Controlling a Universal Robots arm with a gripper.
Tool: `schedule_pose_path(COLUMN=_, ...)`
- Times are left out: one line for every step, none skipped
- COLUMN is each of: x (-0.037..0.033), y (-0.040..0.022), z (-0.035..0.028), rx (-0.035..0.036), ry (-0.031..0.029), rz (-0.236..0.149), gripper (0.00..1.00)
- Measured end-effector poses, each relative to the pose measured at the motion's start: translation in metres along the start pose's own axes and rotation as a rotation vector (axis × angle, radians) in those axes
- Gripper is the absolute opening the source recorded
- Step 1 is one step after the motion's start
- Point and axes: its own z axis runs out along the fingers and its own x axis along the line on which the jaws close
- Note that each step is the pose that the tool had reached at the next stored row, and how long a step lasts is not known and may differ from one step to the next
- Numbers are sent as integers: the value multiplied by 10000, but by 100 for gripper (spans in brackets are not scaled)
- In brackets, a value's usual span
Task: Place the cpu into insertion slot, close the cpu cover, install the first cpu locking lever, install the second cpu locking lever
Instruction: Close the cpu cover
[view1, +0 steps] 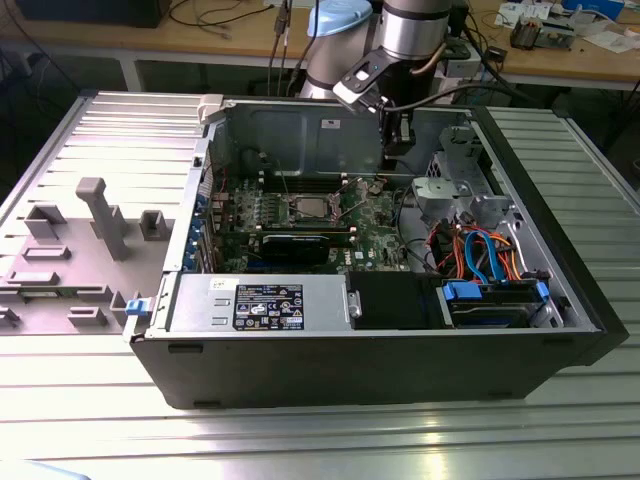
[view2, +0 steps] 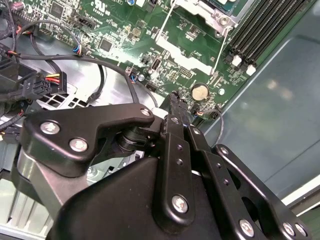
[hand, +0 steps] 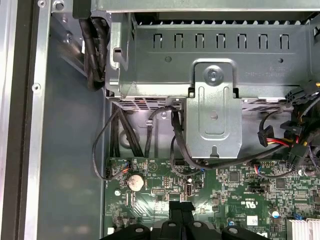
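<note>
Open case (view1: 350, 370) on a ribbed metal surface (view1: 560, 430), with the arm reaching in from above. The end effector (view1: 397, 142) hangs with its fingers closed together and nothing visible between them, as both wrist views (view2: 175, 102) (hand: 181, 209) show. It sits above the board edge near the coin cell (hand: 134, 182), just beside the drive cage (hand: 215, 100), and towards the exterior view's right of the slot (view2: 218, 12), apart from it.

A dull grey square, judged to be the cpu (view1: 308, 209), lies flat within the slot's metal rim. Whether it is fully seated cannot be told. In the second wrist view a silver frame plate, judged to be the cover (view2: 190, 60), lies swung open beside the slot, and a thin wire lever (view2: 221, 45) stands unlatched.

Handling, as a judgement:
- **Cpu:** light, stiff and thin, smooth on top, with a fragile contact face. It is best gripped by two opposite edges and kept level.
- **Cover:** thin but rigid sheet on a hinge. It is best pressed at its free edge.
- **Lever:** springy wire. It is best caught near its bent end.
</note>
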Motion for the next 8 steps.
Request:
schedule_pose_path(x=0, y=14, z=3, rx=-1, ry=0, rz=-1, gripper=11)
schedule_pose_path(x=0, y=26, z=5, rx=0, ry=0, rz=0, gripper=11)
schedule_pose_path(x=0, y=38, z=7, rx=0, ry=0, rz=-1, gripper=11)
schedule_pose_path(x=-1, y=58, z=11, rx=-1, ry=0, rz=0, gripper=11)
schedule_pose_path(x=-1, y=73, z=14, rx=0, ry=-1, rz=0, gripper=11)
schedule_pose_path(x=-1, y=86, z=16, rx=0, ry=-1, rz=0, gripper=11)
schedule_pose_path(x=-1, y=94, z=18, rx=-1, ry=0, rz=0, gripper=11)
schedule_pose_path(x=-1, y=102, z=20, rx=-1, ry=-1, rz=-1, gripper=11)
